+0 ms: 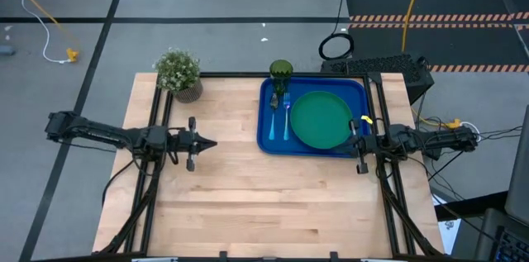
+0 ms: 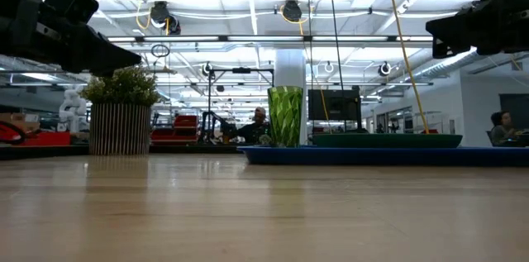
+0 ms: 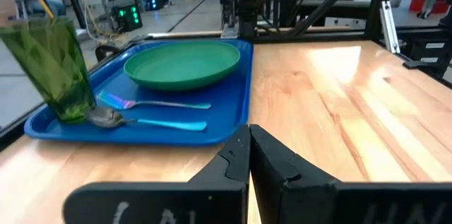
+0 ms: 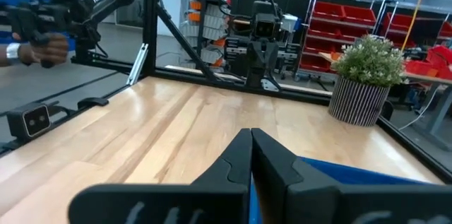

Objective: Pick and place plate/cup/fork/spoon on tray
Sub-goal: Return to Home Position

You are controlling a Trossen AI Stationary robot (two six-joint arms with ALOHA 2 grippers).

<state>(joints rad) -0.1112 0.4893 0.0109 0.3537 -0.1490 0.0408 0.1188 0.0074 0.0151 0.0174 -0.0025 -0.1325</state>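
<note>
Wooden tabletop fills the space between two arms that hang apart, with a busy workshop beyond. Left claw (image 1: 211, 143) is clenched on nothing and hovers over bare wood; the tray (image 1: 268, 134) lies ahead of its tips, across a stretch of open table. Right claw (image 1: 350, 141) is likewise clenched and empty, poised over the tray's near edge, with the plate (image 1: 321, 119) just ahead of it and slightly to one side.

Everything named in the task already sits inside the tray: the plate on the side nearer the right claw, the cup (image 1: 280, 74) upright in a far corner, and the fork (image 3: 152, 102) and spoon (image 3: 145, 120) lying side by side between cup and plate, well ahead of the left claw.

Risk now seems to lie in needless motion. A low sweep by the right claw could catch the tray's rim or the plate's lip and drag the load. An approach from the left could tip the cup, which looks tall and light, onto the cutlery. The plant (image 1: 179, 73), off to the left claw's side, looks out of harm's way.
</note>
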